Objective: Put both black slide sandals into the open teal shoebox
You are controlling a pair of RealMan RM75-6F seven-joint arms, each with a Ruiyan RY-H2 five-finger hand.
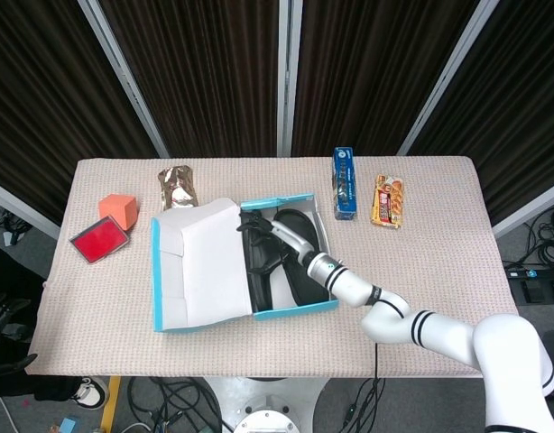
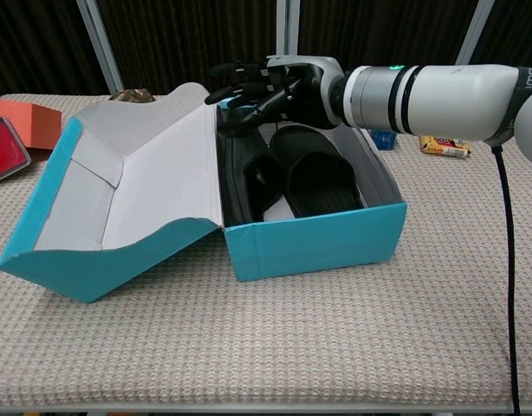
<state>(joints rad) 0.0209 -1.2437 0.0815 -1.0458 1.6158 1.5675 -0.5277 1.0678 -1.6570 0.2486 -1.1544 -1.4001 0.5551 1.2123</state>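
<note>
Over the box (image 1: 291, 311), the right hand (image 2: 270, 91) is hovering at the far left corner, its fingers (image 2: 240, 87) spread and slightly curled, gripping nothing that shows; whether they are touching the sandal beneath cannot be told. Both sandals are lying inside the box: the left sandal (image 2: 249, 173) is standing on edge against the lid-side wall, the right sandal (image 2: 316, 173) lying flat beside it. The lid (image 1: 200, 266) is leaning open to the left. On the tabletop (image 1: 421, 262) behind, a blue carton (image 1: 344, 183) and a snack pack (image 1: 388, 200) are lying near each other. The left hand is partly showing at the lower left edge of the head view.
</note>
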